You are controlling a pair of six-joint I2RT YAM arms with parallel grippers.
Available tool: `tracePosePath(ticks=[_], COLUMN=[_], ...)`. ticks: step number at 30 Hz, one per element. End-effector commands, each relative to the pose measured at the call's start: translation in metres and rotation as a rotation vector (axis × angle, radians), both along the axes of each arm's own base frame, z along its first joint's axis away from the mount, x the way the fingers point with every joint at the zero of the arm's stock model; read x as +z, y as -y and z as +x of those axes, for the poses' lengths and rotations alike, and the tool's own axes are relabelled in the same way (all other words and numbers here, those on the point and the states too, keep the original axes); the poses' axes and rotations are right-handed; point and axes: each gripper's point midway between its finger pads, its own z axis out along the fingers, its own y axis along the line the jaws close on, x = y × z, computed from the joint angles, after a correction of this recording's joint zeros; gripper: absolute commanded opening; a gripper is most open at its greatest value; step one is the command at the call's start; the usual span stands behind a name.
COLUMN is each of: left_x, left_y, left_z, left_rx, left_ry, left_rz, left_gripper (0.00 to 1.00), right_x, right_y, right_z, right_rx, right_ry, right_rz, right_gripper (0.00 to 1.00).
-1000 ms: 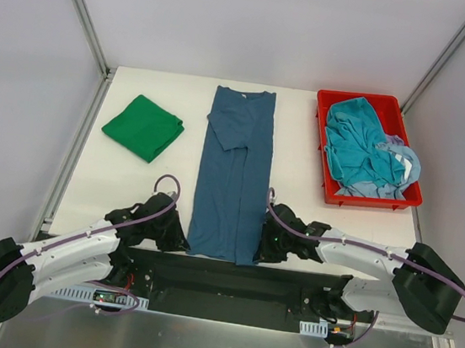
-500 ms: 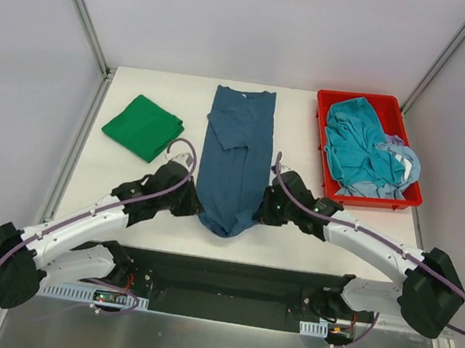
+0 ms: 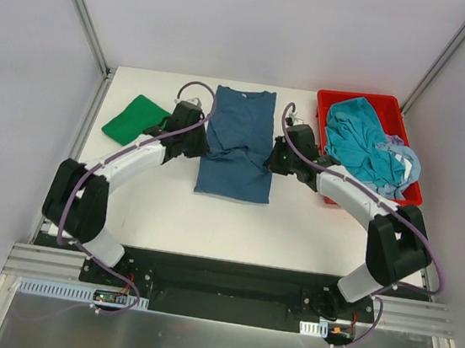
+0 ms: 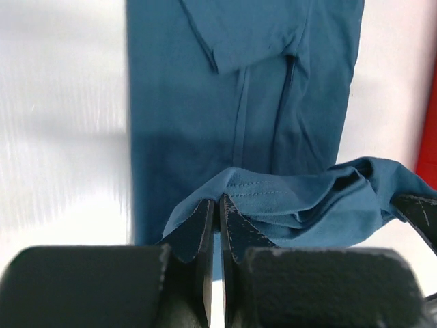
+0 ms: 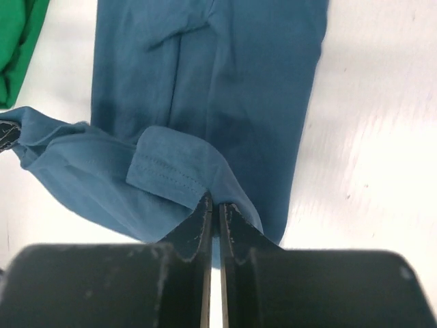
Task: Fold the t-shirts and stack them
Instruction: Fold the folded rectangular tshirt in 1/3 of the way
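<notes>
A dark blue t-shirt [image 3: 241, 116] lies lengthwise in the middle of the white table, its sleeves folded in and its collar at the far end. My left gripper [image 3: 204, 142] is shut on the left corner of the shirt's hem [image 4: 273, 195], and my right gripper [image 3: 271, 159] is shut on the right corner [image 5: 167, 167]. Both hold the hem lifted over the shirt's middle, so the lower half is doubled back over itself. In the wrist views the left gripper [image 4: 218, 199] and the right gripper [image 5: 216, 199] each pinch blue cloth. A folded bright green t-shirt [image 3: 133, 119] lies to the left.
A red tray [image 3: 356, 98] at the back right holds a crumpled teal t-shirt [image 3: 359, 143] and a pale blue one [image 3: 407, 166]. The green shirt [image 5: 17, 41] lies close beside the left arm. Metal frame posts stand at both far corners of the table.
Both grippers have carried the hem from the near table edge away towards the collar, folding the blue shirt's lower half over. Both arms are now stretched far out.
</notes>
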Motion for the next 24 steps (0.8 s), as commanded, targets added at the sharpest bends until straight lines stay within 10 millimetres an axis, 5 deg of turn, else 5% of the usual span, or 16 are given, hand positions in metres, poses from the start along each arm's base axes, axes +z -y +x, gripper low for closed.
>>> tracePosePath(ticks=[1,10,24], left_x=[0.012,-0.001,-0.039], left_y=[0.011,0.002,0.000], left_z=[0.038,0.079,0.106], left_rx=[-0.072,-0.052,-0.079], left_ry=[0.053,0.040,-0.056], left_rz=[-0.015,0.004,-0.014], left_gripper=[0.00,0.00,0.00], right_x=[0.021,0.008,-0.038], right_y=[-0.009,0.000,0.002], right_z=[0.040,0.084,0.124], right_rx=[0.016,-0.003,-0.018], right_ry=[0.092,0.108,0.061], right_rz=[0.032,-0.016,-0.016], right_gripper=[0.00,0.00,0.04])
